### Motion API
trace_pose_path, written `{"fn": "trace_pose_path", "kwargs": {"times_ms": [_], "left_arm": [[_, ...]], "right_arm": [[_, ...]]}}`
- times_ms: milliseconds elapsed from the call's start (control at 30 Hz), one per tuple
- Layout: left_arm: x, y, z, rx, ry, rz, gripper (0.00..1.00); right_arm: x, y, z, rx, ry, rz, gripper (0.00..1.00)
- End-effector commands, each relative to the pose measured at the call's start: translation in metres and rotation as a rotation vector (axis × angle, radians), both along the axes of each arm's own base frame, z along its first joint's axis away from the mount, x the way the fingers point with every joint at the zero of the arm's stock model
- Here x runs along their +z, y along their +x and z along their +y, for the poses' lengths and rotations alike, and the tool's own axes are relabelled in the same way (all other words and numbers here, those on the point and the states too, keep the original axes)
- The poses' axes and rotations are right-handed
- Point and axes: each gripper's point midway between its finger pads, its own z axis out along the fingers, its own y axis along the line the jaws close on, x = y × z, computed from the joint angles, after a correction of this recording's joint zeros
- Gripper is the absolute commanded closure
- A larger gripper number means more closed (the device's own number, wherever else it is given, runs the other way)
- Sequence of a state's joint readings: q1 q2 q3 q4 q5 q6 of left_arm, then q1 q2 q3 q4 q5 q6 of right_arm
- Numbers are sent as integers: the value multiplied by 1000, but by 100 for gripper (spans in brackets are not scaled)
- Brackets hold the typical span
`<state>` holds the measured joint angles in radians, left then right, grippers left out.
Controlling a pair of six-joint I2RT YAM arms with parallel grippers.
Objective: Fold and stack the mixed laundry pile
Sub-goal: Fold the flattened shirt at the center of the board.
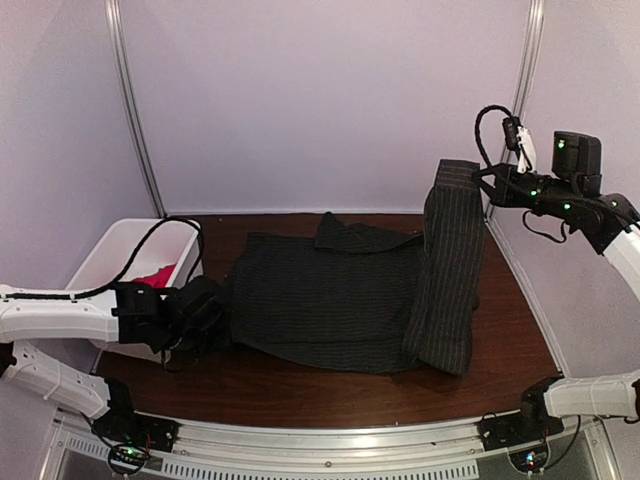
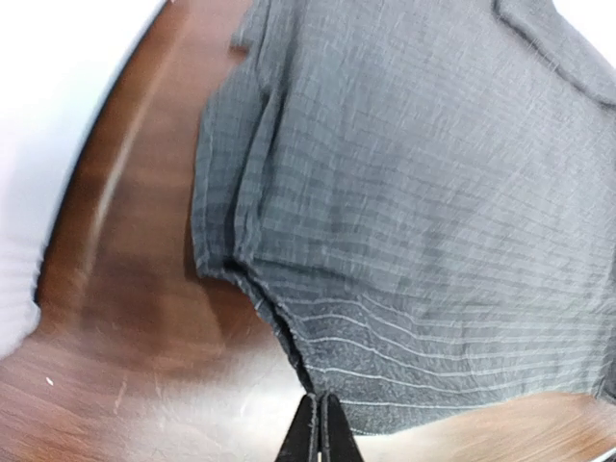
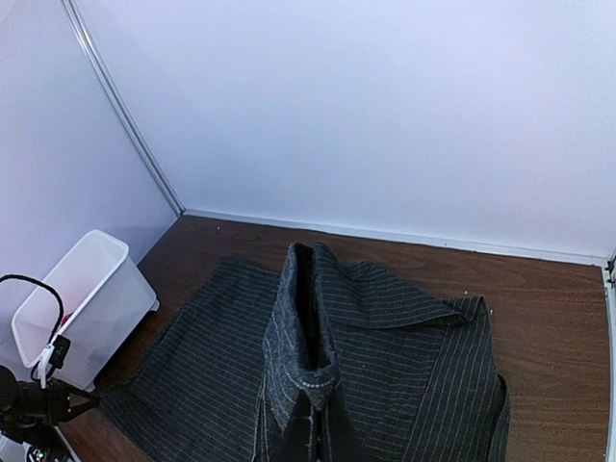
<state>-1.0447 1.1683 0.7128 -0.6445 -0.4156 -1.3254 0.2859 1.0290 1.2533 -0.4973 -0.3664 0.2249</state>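
The dark pinstriped shirt [image 1: 330, 300] lies spread flat on the brown table, collar end toward the right. Its right sleeve is lifted in a tall strip [image 1: 452, 260] by my right gripper [image 1: 487, 180], which is shut on the cuff high above the table. In the right wrist view the cuff [image 3: 322, 337] rises beyond my right gripper's fingertips and leaves the fingers in view. My left gripper [image 1: 222, 312] sits low at the shirt's left edge. In the left wrist view, my left gripper [image 2: 320, 419] is shut at a corner of the hem [image 2: 318, 371]. The red T-shirt [image 1: 155, 277] lies in the bin.
A white plastic bin [image 1: 110, 245] stands at the table's left edge, just behind my left arm, with a black cable looping over its rim. The bin [image 3: 87, 289] also shows in the right wrist view. White walls enclose the back and sides.
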Motion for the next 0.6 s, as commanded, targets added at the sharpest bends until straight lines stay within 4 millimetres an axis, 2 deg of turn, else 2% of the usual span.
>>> {"fn": "trace_pose_path", "kwargs": {"times_ms": [0,167,333,567], "left_arm": [[31,17,19,32,100,-103,100],[42,35,27,65,92,-125,100],[43,50,32,80,109,-128,100],[43,77,32,85,124,-137,100]], "right_arm": [[36,12,-3,-31,-27,-105,100],[56,23,-5,-54,-44,-158,100],[82,35,-10,-93,-71,-222,100],[93,61,-14,-126,-105,-256,100]]}}
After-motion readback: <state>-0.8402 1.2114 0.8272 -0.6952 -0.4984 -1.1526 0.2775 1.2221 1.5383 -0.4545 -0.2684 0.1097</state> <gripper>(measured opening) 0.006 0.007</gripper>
